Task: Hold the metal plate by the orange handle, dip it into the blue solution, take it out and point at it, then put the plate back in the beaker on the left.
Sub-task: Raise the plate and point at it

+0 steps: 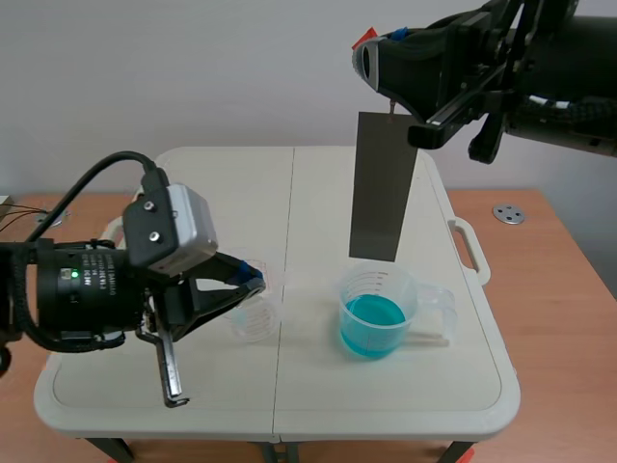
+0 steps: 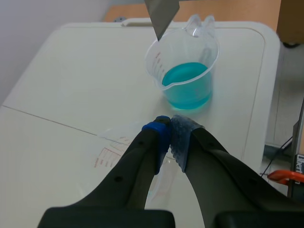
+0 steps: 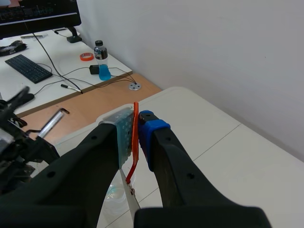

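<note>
Scene view: the metal plate [image 1: 383, 183] hangs upright, long axis vertical. Its lower edge is just above the rim of the beaker of blue solution [image 1: 378, 313] and not yet in the liquid. The plate lies straight below the right gripper [image 3: 136, 124], which is clamped on the thin orange handle [image 3: 135, 147] at the plate's top. Judgement: the coming move is a straight descent, since the beaker sits directly beneath. The empty beaker [image 1: 255, 316] stands to the left on the desk [image 1: 241, 193]. The left gripper [image 1: 253, 280] is at its rim, fingers drawn together; whether they pinch the wall cannot be told.
</note>
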